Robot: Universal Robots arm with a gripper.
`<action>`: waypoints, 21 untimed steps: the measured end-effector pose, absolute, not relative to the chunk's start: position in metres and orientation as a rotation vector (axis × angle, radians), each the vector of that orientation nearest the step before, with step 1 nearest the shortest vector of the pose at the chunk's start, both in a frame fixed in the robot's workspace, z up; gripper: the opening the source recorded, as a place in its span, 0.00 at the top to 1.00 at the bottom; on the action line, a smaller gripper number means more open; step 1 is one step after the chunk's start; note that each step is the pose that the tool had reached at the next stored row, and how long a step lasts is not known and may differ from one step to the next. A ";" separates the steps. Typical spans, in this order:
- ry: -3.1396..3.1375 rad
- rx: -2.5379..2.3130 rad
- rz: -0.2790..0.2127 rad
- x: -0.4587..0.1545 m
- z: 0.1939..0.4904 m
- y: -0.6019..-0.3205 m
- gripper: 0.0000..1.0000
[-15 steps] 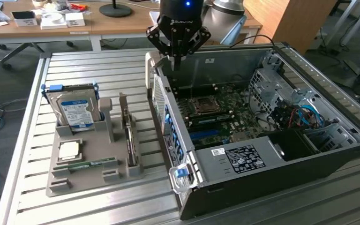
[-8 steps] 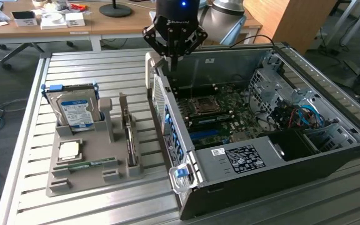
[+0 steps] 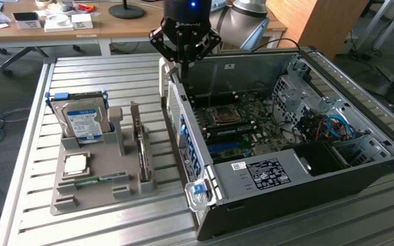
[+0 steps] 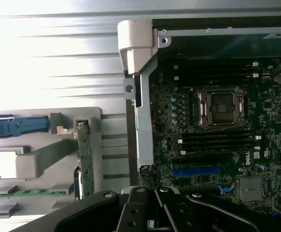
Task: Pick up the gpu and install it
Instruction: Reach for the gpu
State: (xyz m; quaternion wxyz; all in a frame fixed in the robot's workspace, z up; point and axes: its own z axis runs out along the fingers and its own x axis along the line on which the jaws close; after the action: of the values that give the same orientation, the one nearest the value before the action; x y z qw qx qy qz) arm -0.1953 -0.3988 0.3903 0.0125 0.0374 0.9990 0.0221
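The gpu (image 3: 142, 152) stands on edge in a slot of the grey holder tray (image 3: 67, 202), a thin green card with its metal bracket end pointing to the far side. In the wrist view the gpu (image 4: 85, 162) appears as a narrow green strip beside the open computer case. My gripper (image 3: 182, 67) hangs shut and empty above the case's rear wall, off to the exterior view's right of the gpu and well above it. Its black fingers (image 4: 141, 209) meet with nothing between them. The motherboard (image 4: 217, 145) with a blue slot (image 4: 197, 171) lies inside the case.
A silver hard drive (image 3: 84, 120), a processor chip (image 3: 76, 164) and a memory stick (image 3: 101, 179) share the tray. The open case (image 3: 361, 169) holds drive cages and cables. All rest on a slatted metal table (image 3: 26, 154); a wooden desk (image 3: 115, 25) stands behind.
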 end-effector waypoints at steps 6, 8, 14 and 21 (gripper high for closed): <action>3.114 0.117 0.069 -0.205 0.390 -0.399 0.89; 3.114 0.116 0.069 -0.209 0.390 -0.399 0.89; 3.114 0.116 0.069 -0.222 0.389 -0.399 0.89; 3.114 0.117 0.069 -0.228 0.389 -0.399 0.89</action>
State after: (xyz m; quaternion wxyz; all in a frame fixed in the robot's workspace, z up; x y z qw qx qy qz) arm -0.2280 -0.3989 0.3887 0.0125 0.0374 0.9990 0.0221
